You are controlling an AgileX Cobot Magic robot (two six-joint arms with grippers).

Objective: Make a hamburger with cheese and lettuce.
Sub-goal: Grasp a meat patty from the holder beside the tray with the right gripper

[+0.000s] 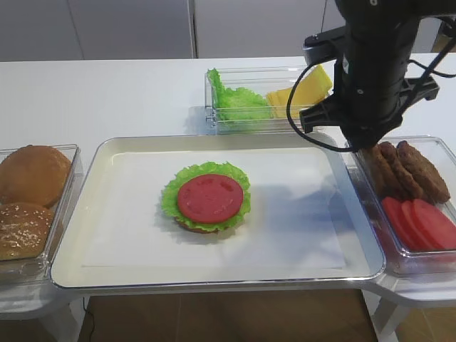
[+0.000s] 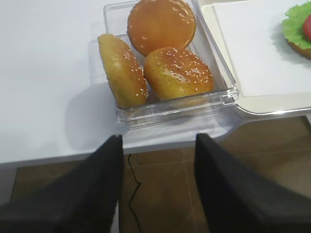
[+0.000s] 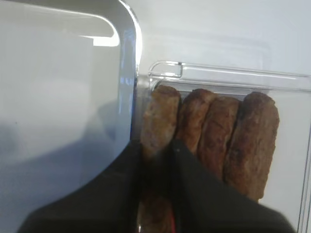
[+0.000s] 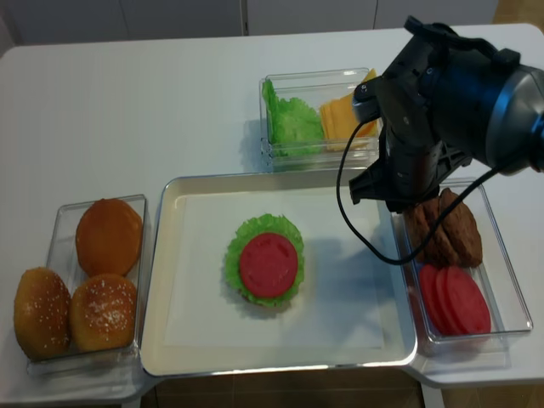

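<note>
Green lettuce and 1 red tomato slice (image 1: 210,197) already top the bun base of our hamburger (image 1: 206,198), which sits in the middle of the big tray (image 1: 128,278) on the counter (image 1: 85,92). So far we have 3 layers down; no patty and no cheese are on it yet, and no top bun.

Our right hand (image 3: 155,160) is down in the clear box (image 3: 233,73) at the right, its fingers nearly shut around the leftmost of 4 brown patties (image 3: 160,114), so we judge the patty step is under way. From above, the arm hides the hand itself.

Our left hand (image 2: 155,160) hangs off the counter's edge near the box of 3 whole buns (image 2: 163,24), fingers spread and holding nothing.

Spare lettuce (image 1: 239,103) and the cheese (image 1: 306,89) wait in the box behind the tray. We still have to carry the patty over, add cheese, and likely cap it with a bun.
</note>
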